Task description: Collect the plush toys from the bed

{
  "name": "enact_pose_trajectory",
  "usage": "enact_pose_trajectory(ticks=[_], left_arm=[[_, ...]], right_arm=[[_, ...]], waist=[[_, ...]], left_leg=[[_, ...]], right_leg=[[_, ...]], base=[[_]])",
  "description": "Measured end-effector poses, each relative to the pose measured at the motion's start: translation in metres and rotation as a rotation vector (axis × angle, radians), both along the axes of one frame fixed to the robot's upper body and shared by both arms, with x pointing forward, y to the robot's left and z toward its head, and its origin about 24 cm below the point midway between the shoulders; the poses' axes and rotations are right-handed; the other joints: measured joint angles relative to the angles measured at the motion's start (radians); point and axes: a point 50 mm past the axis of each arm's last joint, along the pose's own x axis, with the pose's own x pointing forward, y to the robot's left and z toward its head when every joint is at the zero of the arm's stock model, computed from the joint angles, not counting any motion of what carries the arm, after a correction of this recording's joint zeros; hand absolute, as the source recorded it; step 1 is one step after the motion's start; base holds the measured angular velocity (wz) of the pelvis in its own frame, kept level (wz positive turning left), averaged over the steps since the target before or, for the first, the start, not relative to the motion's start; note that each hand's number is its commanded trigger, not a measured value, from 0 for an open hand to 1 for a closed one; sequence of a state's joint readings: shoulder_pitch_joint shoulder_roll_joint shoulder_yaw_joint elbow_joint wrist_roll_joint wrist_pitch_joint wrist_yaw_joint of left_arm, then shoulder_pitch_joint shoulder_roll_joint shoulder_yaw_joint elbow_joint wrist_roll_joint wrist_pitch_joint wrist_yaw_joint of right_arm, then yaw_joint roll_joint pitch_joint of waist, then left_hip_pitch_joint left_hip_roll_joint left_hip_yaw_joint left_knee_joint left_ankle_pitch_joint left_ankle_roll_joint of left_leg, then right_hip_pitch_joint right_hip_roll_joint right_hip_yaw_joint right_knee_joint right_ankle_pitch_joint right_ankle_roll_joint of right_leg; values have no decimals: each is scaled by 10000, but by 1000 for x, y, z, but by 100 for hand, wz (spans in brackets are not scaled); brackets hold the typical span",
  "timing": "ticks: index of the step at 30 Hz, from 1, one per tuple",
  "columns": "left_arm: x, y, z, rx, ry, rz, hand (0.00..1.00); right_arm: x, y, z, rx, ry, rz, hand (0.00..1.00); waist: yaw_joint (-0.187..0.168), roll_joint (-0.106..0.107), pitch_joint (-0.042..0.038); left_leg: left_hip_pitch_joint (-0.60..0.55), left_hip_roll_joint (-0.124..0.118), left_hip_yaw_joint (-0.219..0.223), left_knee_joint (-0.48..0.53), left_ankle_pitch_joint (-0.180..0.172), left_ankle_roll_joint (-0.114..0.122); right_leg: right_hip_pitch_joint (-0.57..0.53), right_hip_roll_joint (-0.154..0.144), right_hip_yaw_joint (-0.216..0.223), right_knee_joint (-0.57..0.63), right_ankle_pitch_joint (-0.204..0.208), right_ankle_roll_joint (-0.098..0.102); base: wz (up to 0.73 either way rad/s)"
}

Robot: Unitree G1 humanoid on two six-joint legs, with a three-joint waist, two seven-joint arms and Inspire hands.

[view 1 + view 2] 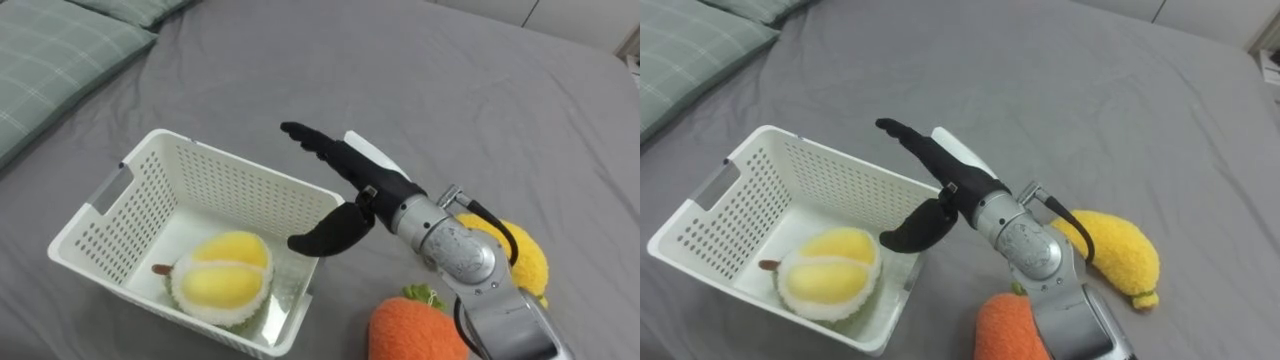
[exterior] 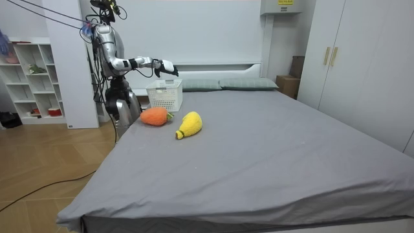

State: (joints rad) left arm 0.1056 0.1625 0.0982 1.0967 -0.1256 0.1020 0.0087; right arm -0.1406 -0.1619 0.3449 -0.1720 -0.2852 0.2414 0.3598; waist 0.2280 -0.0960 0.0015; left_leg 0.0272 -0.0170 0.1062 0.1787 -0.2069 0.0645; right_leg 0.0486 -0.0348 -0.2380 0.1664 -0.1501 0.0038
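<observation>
A white perforated basket [image 1: 215, 190] [image 1: 800, 182] [image 2: 164, 95] sits on the grey bed and holds a yellow durian plush [image 1: 222, 278] [image 1: 829, 272]. My right hand [image 1: 335, 185] [image 1: 932, 180] [image 2: 167, 66] hovers open over the basket's right rim, fingers straight and thumb hanging down, holding nothing. An orange carrot plush [image 1: 415, 328] [image 1: 1008, 327] [image 2: 154, 116] lies on the bed below my forearm. To its right lies a yellow plush [image 1: 528, 260] [image 1: 1118, 250] [image 2: 188, 124], partly hidden by my wrist.
Green checked pillows [image 1: 50, 50] [image 1: 685, 45] lie at the head of the bed, beyond the basket. The grey sheet [image 1: 480, 110] stretches wide to the right. In the room view I stand at the bedside near a white shelf unit [image 2: 29, 74].
</observation>
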Motion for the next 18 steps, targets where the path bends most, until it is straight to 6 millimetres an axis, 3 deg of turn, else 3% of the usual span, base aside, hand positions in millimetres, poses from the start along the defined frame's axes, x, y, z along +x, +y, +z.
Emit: enact_pose_trajectory(ticks=[6, 11, 18], left_arm=[[-8, 3, -1, -61, 169, 257, 0], [-18, 4, -1, -151, 288, 645, 0], [-26, 3, -3, -189, 368, 1260, 0]], right_arm=[[5, -12, 3, 89, -177, -654, 0], [5, -31, 0, 175, -279, -1754, 0], [-2, -74, -14, -510, -305, -3748, 0]], waist=[[-74, -26, -19], [-379, -7, -11], [-829, 153, 85]], left_leg=[[16, -2, -18, 45, -1, 0], [25, -5, -10, 50, -2, 2], [139, -4, 39, 10, -3, 2]], right_leg=[[35, 3, 73, 5, 0, 0], [59, -1, 131, 22, 1, -1], [116, -1, 193, 32, 1, -2]], base=[[0], [-1], [-1]])
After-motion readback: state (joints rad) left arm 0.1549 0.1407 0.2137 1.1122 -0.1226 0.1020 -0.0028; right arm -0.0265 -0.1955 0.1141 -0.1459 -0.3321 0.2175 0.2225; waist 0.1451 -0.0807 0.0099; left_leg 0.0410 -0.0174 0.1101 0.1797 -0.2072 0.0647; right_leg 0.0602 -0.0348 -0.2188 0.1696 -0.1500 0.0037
